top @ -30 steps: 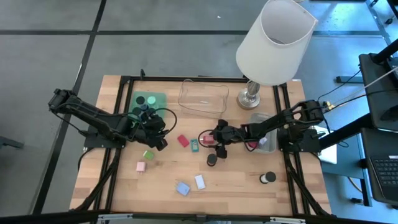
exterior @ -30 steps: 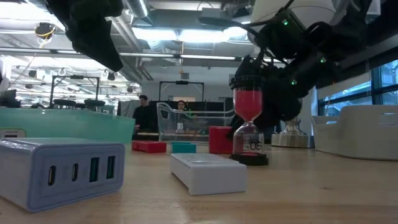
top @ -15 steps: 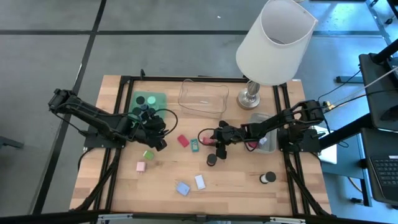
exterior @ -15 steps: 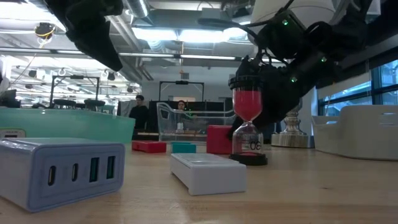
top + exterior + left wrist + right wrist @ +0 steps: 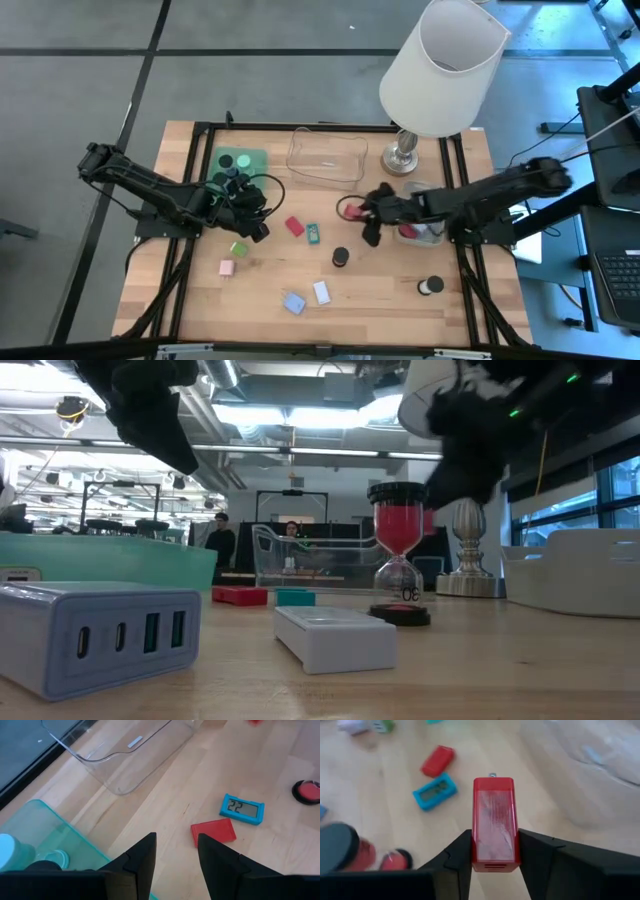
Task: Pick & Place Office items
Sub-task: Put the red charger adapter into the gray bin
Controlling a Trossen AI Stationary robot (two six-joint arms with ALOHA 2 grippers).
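Office items are mostly scattered across the wooden surface [image 5: 200, 300], but one has just left it: the red rectangular block [image 5: 493, 824] that sat beside the hourglass a second ago is now clamped between the fingers of the right end effector [image 5: 493, 851]. That arm has pulled back toward the right side, and its end effector [image 5: 372, 222] now hangs over the surface near the grey tray [image 5: 428, 188]. Looks like the pick half of this item is done and only the drop is left, probably into one of the trays, though which one is anyone's guess.

The left end effector [image 5: 176, 851] hasn't budged. It's narrowly parted, nothing between the fingers, parked by the green tray [image 5: 55, 830].

View differences are kind of fun here. From above, the held block is barely visible, while the right wrist view shows it dead centre, squeezed on both sides. The low view shows the red-sand hourglass with black ends [image 5: 397, 550] standing alone, which from overhead is just a dark disc [image 5: 340, 257]. The left wrist view reads the digits on the small teal digital clock [image 5: 242, 809] lying just beside a flat red eraser-like piece [image 5: 213, 831], plus the clear plastic tray [image 5: 125, 755].
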